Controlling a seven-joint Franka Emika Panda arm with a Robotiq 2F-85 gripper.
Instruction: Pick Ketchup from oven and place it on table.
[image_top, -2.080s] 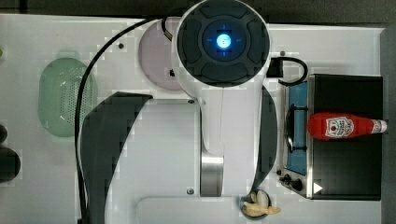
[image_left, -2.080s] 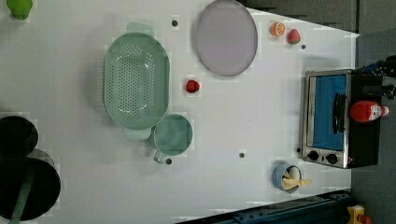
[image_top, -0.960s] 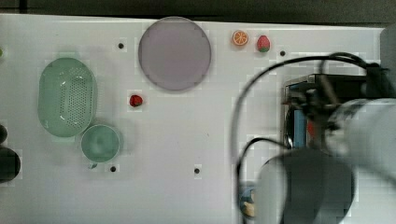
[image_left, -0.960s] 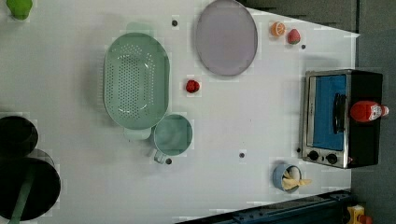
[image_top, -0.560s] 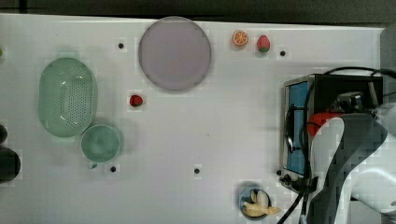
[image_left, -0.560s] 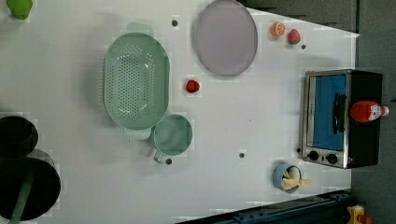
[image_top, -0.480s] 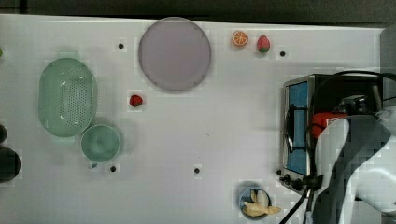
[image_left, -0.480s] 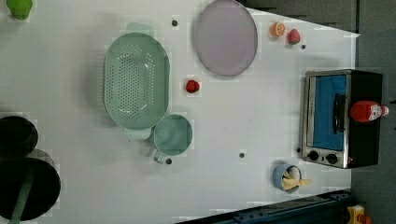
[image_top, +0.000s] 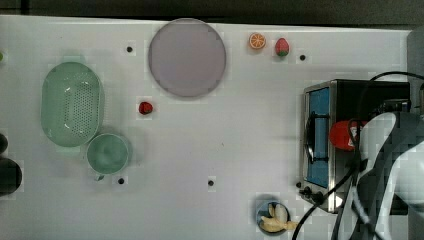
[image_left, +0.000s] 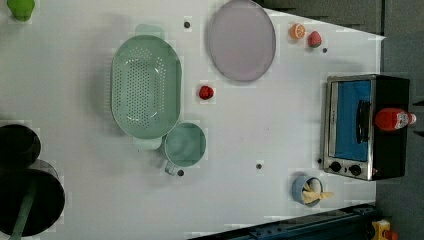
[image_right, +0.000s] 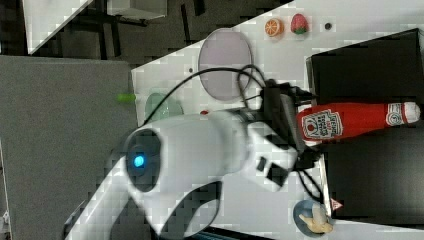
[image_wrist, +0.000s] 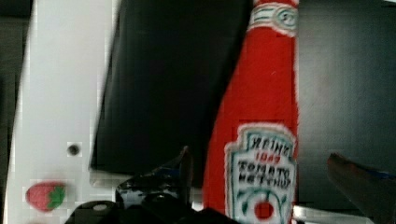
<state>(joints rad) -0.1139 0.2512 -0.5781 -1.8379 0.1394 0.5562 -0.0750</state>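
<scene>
Nothing's grabbed yet: ketchup (image_right: 350, 121) lies on the oven (image_left: 390, 155), end effector (image_wrist: 261, 163) wide open around it, tabletop (image_top: 240, 140) drop-off pending.

Ketchup (image_left: 394, 119) lying on oven (image_left: 367, 126) top, cap toward 3 o'clock. Oven at 3 o'clock on table (image_left: 260, 130). Green colander (image_left: 145, 93) toward 9, purple plate (image_left: 242, 40) near 12.

We are looking straight down on the bench (image_top: 225, 150) in top and left views, both sharing the oven (image_left: 367, 125), right view peering past the arm, wrist view hovering close over the ketchup (image_wrist: 261, 140).
</scene>
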